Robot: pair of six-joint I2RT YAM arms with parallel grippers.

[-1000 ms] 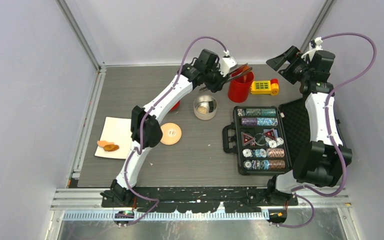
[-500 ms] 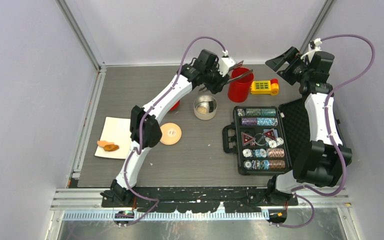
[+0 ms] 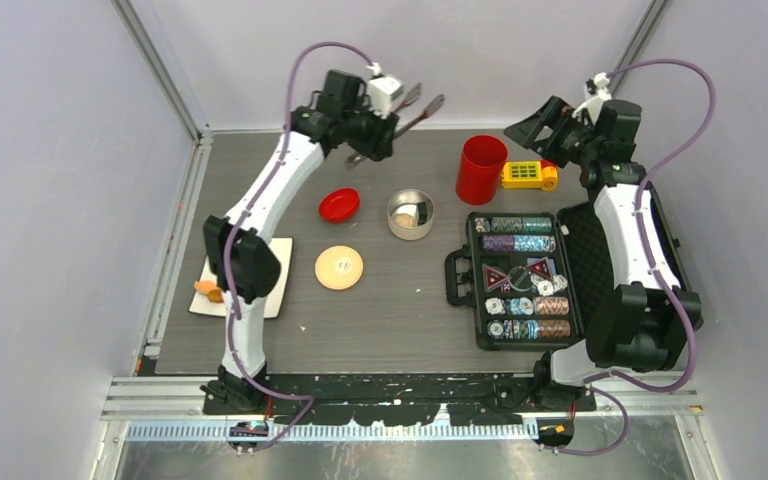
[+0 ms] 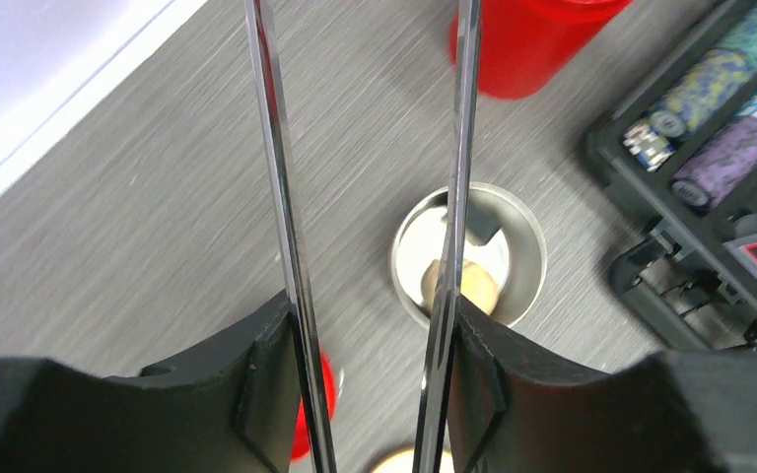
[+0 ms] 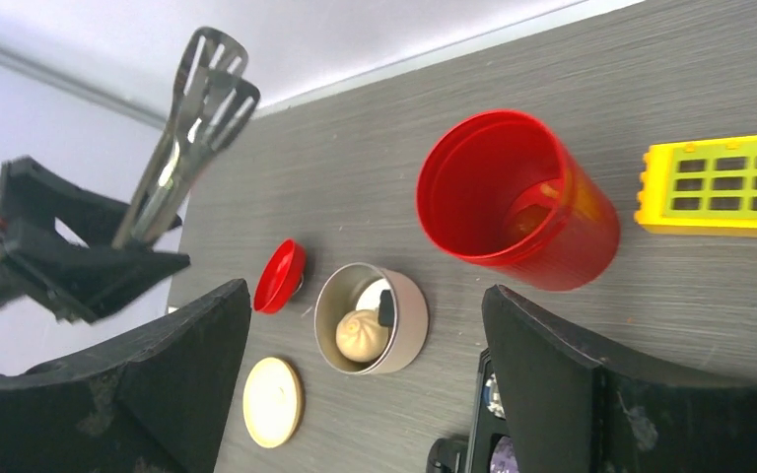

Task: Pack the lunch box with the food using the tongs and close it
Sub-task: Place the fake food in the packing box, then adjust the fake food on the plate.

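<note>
The left gripper (image 3: 388,112) is raised over the far side of the table, clamped around the handle end of the long thin silver metal tongs (image 3: 418,104). In the left wrist view the two tong arms run out between its black fingers (image 4: 266,384), each arm pressed against the inside of a finger. The slotted tips point right and are spread apart.

The small round shiny steel tin (image 3: 411,214) stands open near the middle of the table, nearer than the tongs and a little to their right. Inside it lie a pale bun-like piece (image 5: 360,335) and a small dark bit next to it. The flat tan round lid (image 3: 339,267) lies on the table to the near left of the tin, apart from it.

Orange-brown food lumps (image 3: 204,288) sit on a white square sheet (image 3: 282,290) at the left edge, partly hidden by the left arm.

The right gripper (image 3: 535,125) hangs at the far right with its jaws spread wide, holding nothing.

A tall red plastic cup (image 3: 481,168) stands to the far right of the tin, a yellow toy block (image 3: 527,174) just to its right. A small red dish (image 3: 339,204) sits left of the tin, and an open black case of poker chips (image 3: 520,280) lies on the right.
</note>
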